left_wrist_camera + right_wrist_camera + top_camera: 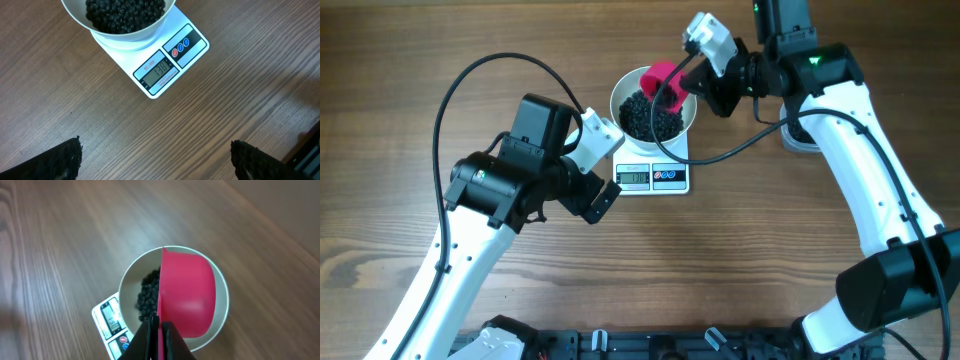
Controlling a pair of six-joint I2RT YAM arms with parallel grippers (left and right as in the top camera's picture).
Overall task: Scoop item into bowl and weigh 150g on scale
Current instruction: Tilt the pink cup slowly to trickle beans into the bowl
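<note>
The white bowl (625,92) stands on the scale (672,178) and holds a heap of black beads (642,118). My right gripper (692,88) is shut on the handle of a pink scoop (663,78), which is tipped on its side over the bowl. In the right wrist view the scoop (187,295) covers the bowl's right half, with beads (149,297) showing left of it. My left gripper (605,200) hangs open to the left of the scale, holding nothing. In the left wrist view the scale's display (159,71) reads 138 beneath the bowl (125,39).
A black cable (730,150) runs from the right arm past the scale's right side. A pale container edge (796,138) peeks out behind the right arm. A black rail (650,345) lines the table's front edge.
</note>
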